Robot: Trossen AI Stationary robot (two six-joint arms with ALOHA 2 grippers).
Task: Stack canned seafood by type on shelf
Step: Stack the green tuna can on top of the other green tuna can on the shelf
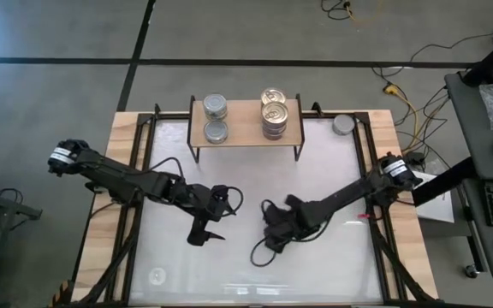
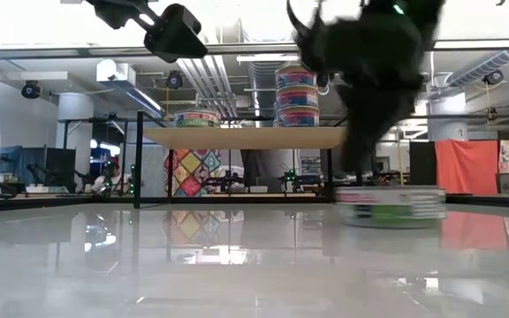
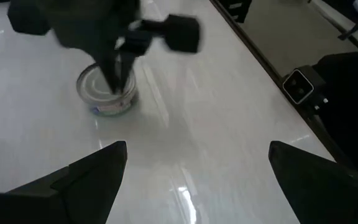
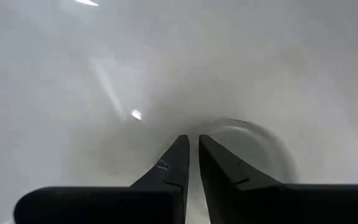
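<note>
Two dark fingers of my right tool (image 4: 191,158) sit pressed together, their tips poised over the silver lid of a loose tin (image 4: 244,152) on the worktop (image 1: 332,265), at lower centre of the overhead frame. Nothing is gripped. My left tool (image 1: 215,224) hangs just left of centre, spread wide and empty.

Further out, the shelf (image 1: 245,137) at upper centre carries two silver-lidded tins (image 1: 216,118) side by side on its left and a gold-lidded stack (image 1: 273,113) on its right. One more silver tin (image 1: 343,125) lies off the shelf's right end.

I judge the loose tin rigid, fairly dense and slick-walled. I would open up and clamp across its side wall, not the lid.
</note>
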